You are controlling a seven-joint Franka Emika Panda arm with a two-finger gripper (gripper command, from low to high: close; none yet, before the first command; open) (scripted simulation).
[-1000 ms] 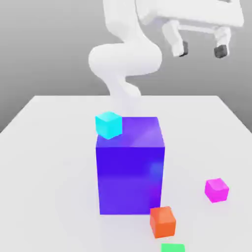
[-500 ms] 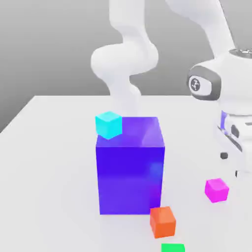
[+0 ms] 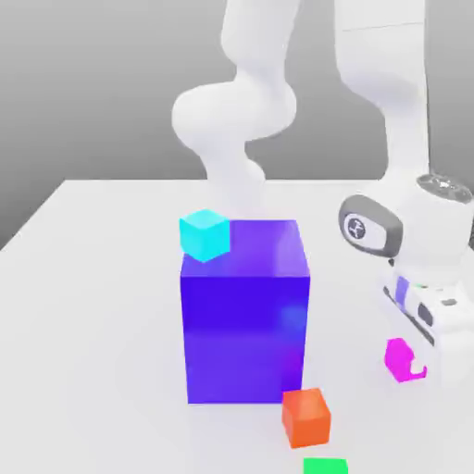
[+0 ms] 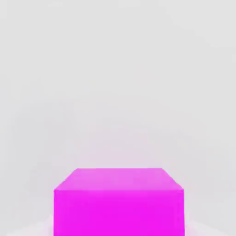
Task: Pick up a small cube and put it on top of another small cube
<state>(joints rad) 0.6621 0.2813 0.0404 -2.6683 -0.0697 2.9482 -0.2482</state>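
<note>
On tabletop, orange cube (image 3: 306, 417), exterior view only

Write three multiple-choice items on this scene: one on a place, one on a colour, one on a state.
1. Where is the cyan cube?
A) on the big block
B) inside a bowl
C) on the magenta cube

2. What colour is the big block?
A) yellow
B) blue
C) green

3. How does the end effector stand?
A) raised high over the cyan cube
B) down at the orange cube
C) down at the magenta cube

Key:
1 A: the cyan cube sits on the block's top face.
2 B: its front and top are deep blue.
3 C: a fingertip overlaps the magenta cube in the exterior view.
</note>
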